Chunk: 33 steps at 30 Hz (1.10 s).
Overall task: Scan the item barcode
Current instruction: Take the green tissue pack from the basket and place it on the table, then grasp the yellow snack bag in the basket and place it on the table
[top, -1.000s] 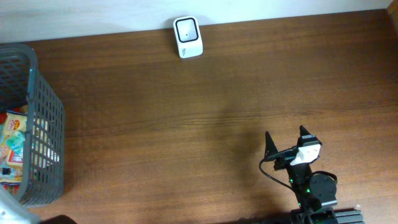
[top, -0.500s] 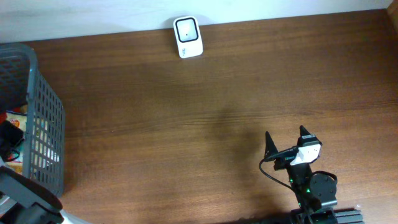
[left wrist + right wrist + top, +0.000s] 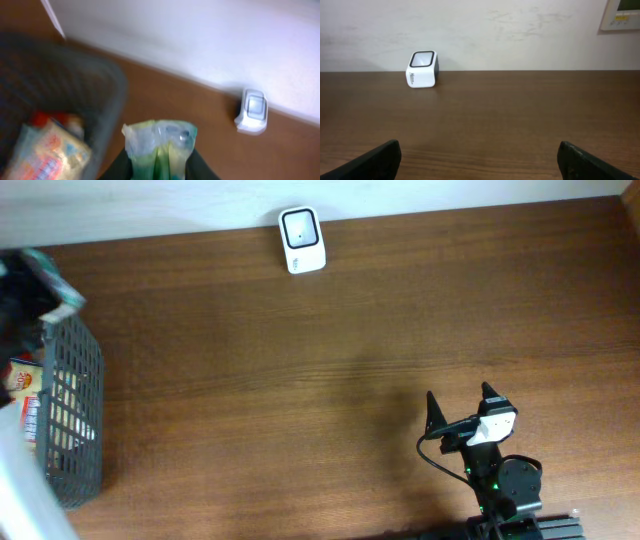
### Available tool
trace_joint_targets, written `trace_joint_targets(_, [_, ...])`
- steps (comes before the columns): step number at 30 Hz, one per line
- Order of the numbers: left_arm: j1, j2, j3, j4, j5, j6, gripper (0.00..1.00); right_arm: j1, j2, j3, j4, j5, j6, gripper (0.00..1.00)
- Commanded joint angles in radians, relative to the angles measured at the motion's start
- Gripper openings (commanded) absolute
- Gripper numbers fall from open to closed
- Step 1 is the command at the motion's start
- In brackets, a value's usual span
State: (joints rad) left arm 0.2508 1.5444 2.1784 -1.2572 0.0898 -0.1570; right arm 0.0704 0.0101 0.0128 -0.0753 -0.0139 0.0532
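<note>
Green-and-clear packet [image 3: 160, 142] is up off the table, pinched at its lower end by the L gripper [image 3: 159, 156]. Dark fingers [image 3: 119, 165] press it from both sides, so the gripper is closed on it, w/ the crimped top edge pointing up. In the wrist view the packet sits well left of the barcode scanner [image 3: 252, 111] and nearer the cam, just by the rim of the basket [image 3: 75, 80]. The overhead view is blurred there, so the packet shows only as a dark smear w/ a greenish edge, far left of the scanner, above the basket's wall-side corner. The basket is dark grey plastic mesh, far left of the scanner at the table edge. Inside it lie snack packs [image 3: 50, 150] in orange, yellow and red, print too blurred to read. The scanner is a small white box w/ a dark window on top, standing on the brown wood table [image 3: 330, 360] right against the white wall [image 3: 520, 30]. R gripper [image 3: 461, 402] is well apart from the scanner, to its right and toward the robot's side, low over the table, jaws spread wide open. Its wrist cam looks across the wood at the scanner, left of centre. A beige wall panel [image 3: 622, 12] sits high up, far right of the scanner.
</note>
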Motion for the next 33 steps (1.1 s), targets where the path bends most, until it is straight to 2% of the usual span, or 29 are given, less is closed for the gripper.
trace_joint_targets(1, [-0.273, 0.114, -0.192, -0.069, 0.012, 0.005, 0.16, -0.006, -0.007, -0.007, 0.000, 0.011, 0.004, 0.98])
trace_joint_targets(3, [-0.360, 0.172, -0.330, -0.010, 0.018, -0.029, 0.16, -0.006, -0.007, -0.007, 0.000, 0.011, 0.004, 0.98])
trace_joint_targets(5, [-0.470, 0.273, -0.486, 0.140, 0.074, -0.092, 0.15, -0.006, -0.007, -0.007, 0.000, 0.011, 0.004, 0.98])
trace_joint_targets(9, [-0.590, 0.428, -0.544, 0.240, 0.079, -0.135, 0.17, -0.006, -0.007, -0.007, 0.000, 0.011, 0.004, 0.98])
trace_joint_targets(10, [-0.620, 0.460, -0.544, 0.270, 0.079, -0.138, 0.22, -0.006, -0.007, -0.007, 0.000, 0.011, 0.004, 0.98])
trace_joint_targets(11, [-0.636, 0.470, -0.544, 0.289, 0.077, -0.138, 0.37, -0.006, -0.007, -0.007, 0.000, 0.011, 0.004, 0.98])
trace_joint_targets(13, [-0.647, 0.468, -0.530, 0.309, 0.059, -0.138, 0.82, -0.006, -0.007, -0.007, 0.000, 0.011, 0.004, 0.98])
trace_joint_targets(14, [-0.642, 0.467, -0.493, 0.294, 0.047, -0.138, 0.99, -0.006, -0.007, -0.007, 0.000, 0.011, 0.004, 0.98])
trace_joint_targets(17, [-0.588, 0.415, -0.329, 0.182, -0.046, -0.121, 0.99, -0.006, -0.007, -0.007, 0.000, 0.011, 0.004, 0.98])
trace_joint_targets(21, [-0.483, 0.272, -0.002, 0.032, -0.294, -0.083, 0.99, -0.006, -0.007, -0.007, 0.000, 0.011, 0.004, 0.99])
trace_joint_targets(23, [-0.354, 0.163, 0.074, 0.018, -0.451, -0.085, 0.99, -0.006, -0.007, -0.007, 0.000, 0.011, 0.004, 0.98])
trace_joint_targets(25, [-0.214, 0.093, 0.074, 0.045, -0.542, -0.156, 0.99, -0.006, -0.007, -0.007, 0.000, 0.011, 0.004, 0.98])
trace_joint_targets(28, [0.073, 0.076, 0.064, 0.045, -0.547, -0.217, 0.99, -0.006, -0.007, -0.007, 0.000, 0.011, 0.004, 0.98])
trace_joint_targets(30, [0.267, 0.122, 0.002, 0.067, -0.487, -0.232, 0.99, -0.006, -0.007, -0.007, 0.000, 0.011, 0.004, 0.99])
trace_joint_targets(33, [0.411, 0.193, -0.126, 0.057, -0.375, -0.211, 0.99, -0.006, -0.007, -0.007, 0.000, 0.011, 0.004, 0.99])
